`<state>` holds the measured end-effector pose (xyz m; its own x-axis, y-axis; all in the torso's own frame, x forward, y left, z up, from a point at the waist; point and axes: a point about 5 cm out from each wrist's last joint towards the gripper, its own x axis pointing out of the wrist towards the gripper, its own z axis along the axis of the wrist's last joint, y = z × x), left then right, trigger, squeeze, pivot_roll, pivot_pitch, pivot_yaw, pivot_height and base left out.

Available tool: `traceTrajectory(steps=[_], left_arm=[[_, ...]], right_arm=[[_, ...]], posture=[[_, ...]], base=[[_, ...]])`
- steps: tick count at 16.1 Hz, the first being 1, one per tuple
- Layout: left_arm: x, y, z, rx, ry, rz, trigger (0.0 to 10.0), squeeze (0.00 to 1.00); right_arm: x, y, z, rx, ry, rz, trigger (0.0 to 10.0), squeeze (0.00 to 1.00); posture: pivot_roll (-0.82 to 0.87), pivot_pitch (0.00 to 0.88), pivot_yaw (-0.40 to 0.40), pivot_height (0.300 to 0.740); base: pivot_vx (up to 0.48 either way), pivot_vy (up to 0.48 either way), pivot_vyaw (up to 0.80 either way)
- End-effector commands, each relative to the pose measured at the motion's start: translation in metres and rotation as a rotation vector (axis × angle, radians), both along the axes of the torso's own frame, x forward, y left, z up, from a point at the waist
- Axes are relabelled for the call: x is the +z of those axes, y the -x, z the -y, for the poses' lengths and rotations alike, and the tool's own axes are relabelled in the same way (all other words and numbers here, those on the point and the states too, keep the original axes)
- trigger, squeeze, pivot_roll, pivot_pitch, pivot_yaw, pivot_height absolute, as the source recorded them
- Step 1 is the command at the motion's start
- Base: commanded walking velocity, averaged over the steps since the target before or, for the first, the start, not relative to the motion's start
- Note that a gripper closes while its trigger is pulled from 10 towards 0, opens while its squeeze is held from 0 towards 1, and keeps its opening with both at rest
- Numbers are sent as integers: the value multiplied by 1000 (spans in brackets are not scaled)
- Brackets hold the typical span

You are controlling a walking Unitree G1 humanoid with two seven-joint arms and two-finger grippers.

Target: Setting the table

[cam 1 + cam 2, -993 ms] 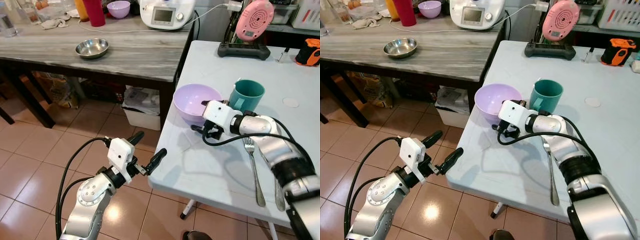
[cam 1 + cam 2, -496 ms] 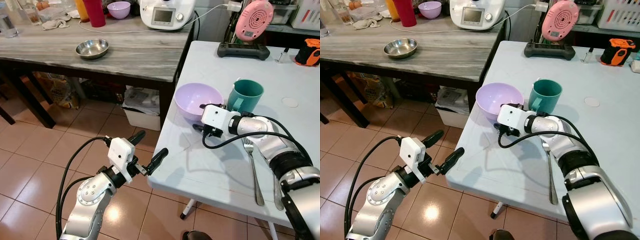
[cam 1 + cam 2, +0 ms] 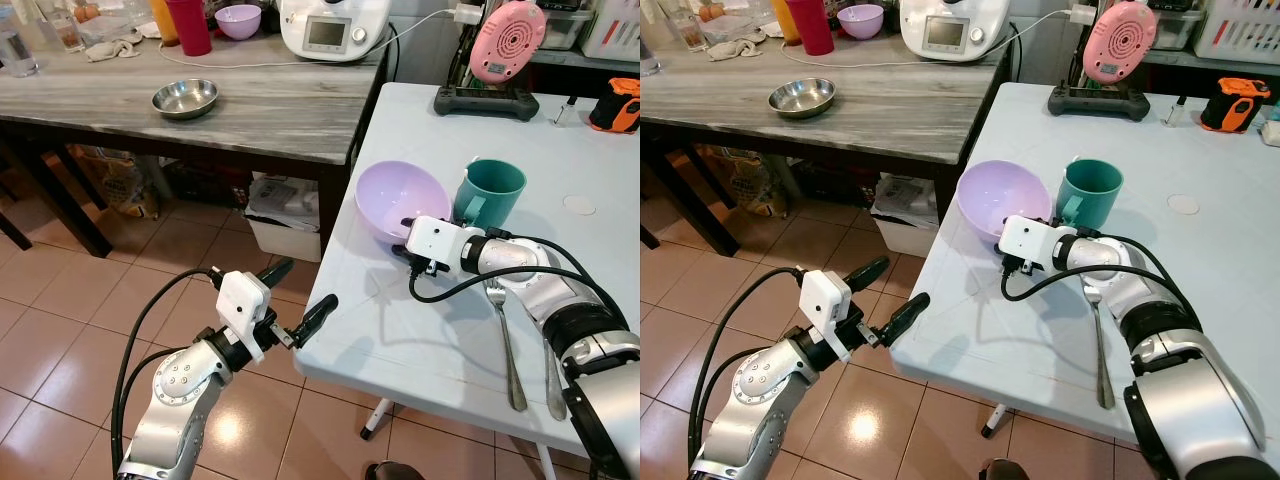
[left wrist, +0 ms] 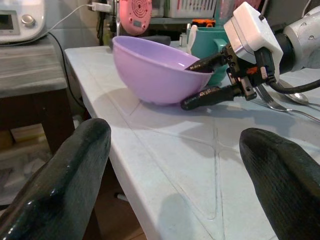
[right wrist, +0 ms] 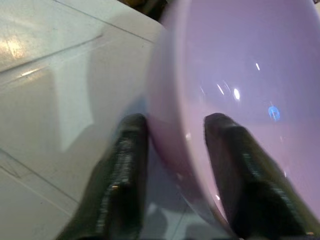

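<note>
Right gripper (image 3: 402, 236), at centre right of the left eye view, is closed narrowly on the near rim of the lilac bowl (image 3: 391, 199): one black finger (image 5: 231, 170) lies inside the wall, the other (image 5: 121, 175) outside it, low over the table surface. The bowl is tilted, its opening turned toward the right, its base resting on the white table (image 3: 430, 330). It stands close to the table's left edge, in the upper middle of the frame, and nearly touches the teal mug (image 3: 490, 193) to its right. A fork (image 3: 504, 328) and a spoon (image 3: 556, 375) lie lengthwise along the lower right, beside the right forearm; bare tabletop stretches from the bowl toward the near edge.

Left gripper (image 3: 301, 297), lower centre, hangs with fingers spread wide and holding nothing, over the tiled floor (image 3: 70, 300) just off the table's near-left corner.

A grey wooden table (image 3: 260, 100) in the upper left carries a steel bowl (image 3: 184, 97).
</note>
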<state>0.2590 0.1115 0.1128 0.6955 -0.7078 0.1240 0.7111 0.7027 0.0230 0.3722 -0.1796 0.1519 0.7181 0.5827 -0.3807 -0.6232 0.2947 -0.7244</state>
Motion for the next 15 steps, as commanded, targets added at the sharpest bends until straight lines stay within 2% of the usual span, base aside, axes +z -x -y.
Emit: traceTrajectory(steps=[1,8,15], left_arm=[[4,-1,-1,-1,-6,8,10000,0],[5,-3,-1,13,-1,7,10000,0],[6,-6,-2,19,-11,17,10000,0]], right_arm=[[8,-3,0,5,12,29,0,0],[7,0,3,18,11,71,0,0],[18,0,-12,77,-61,164,0,0]], posture=[[-261,80,69,740],[-255,64,74,740],[-258,57,83,740]], base=[[0,0,0],[0,0,0],[0,0,0]])
